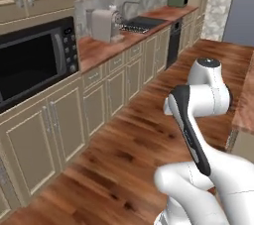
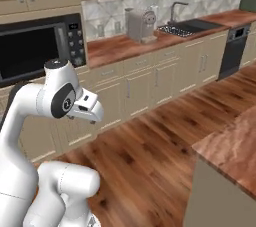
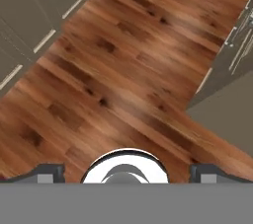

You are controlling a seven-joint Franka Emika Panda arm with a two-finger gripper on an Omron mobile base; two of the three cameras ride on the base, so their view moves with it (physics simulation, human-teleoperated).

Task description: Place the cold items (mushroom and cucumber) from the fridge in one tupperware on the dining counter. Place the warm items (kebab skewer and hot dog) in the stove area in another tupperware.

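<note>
- Reddish-brown plank floor [image 1: 124,154] runs between the cabinet rows.
- Beige cabinet doors [image 2: 165,78] stand under a wood counter [image 2: 115,47].
- A black microwave [image 1: 34,60] sits built into the cabinets.
- A sink with faucet [image 2: 187,25] lies beside a grey coffee machine [image 2: 141,25].
- A grey tiled backsplash [image 2: 110,11] lines the wall.
- A dark dishwasher [image 2: 232,48] stands at the row's end.

White rounded arm [image 1: 208,95], dark joint bands, grey round joint caps

No text or brand can be read, only a '2' on the arm. The black built-in microwave [image 1: 37,63] has a column of small pale buttons on its control panel [image 2: 75,41], but they are too blurred to read.
</note>
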